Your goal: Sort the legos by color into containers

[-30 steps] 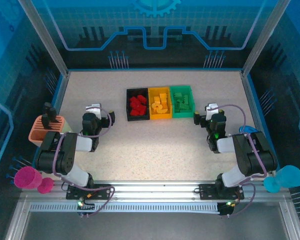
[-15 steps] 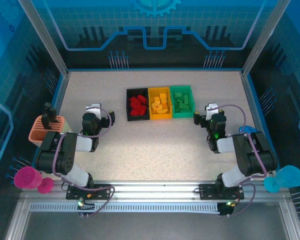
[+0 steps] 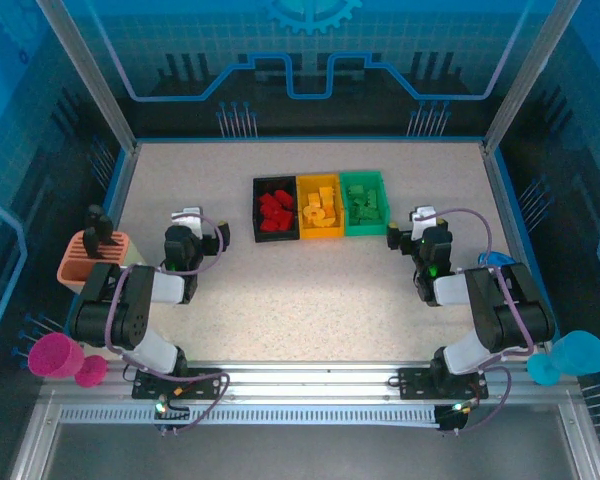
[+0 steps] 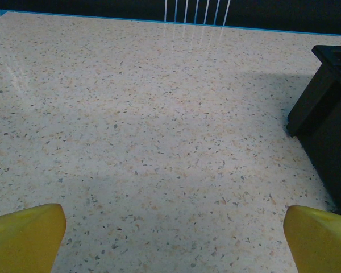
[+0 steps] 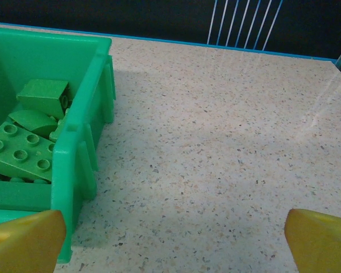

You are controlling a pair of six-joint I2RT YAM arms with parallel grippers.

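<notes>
Three containers stand in a row at mid-table. The black bin (image 3: 257,212) holds red legos (image 3: 276,209), the yellow bin (image 3: 320,235) holds yellow legos (image 3: 320,207), and the green bin (image 3: 365,231) holds green legos (image 3: 363,203). My left gripper (image 3: 206,223) is open, low over bare table left of the black bin (image 4: 324,125), with nothing between its yellow fingertips (image 4: 25,236). My right gripper (image 3: 408,226) is also open and empty, just right of the green bin (image 5: 74,153), where several green legos (image 5: 20,151) lie inside.
An orange-topped slotted holder (image 3: 92,257) sits at the left table edge. A pink cup (image 3: 55,355) stands at the near left and a blue cup (image 3: 577,355) at the near right. Speckled tabletop (image 3: 300,290) stretches between the arms.
</notes>
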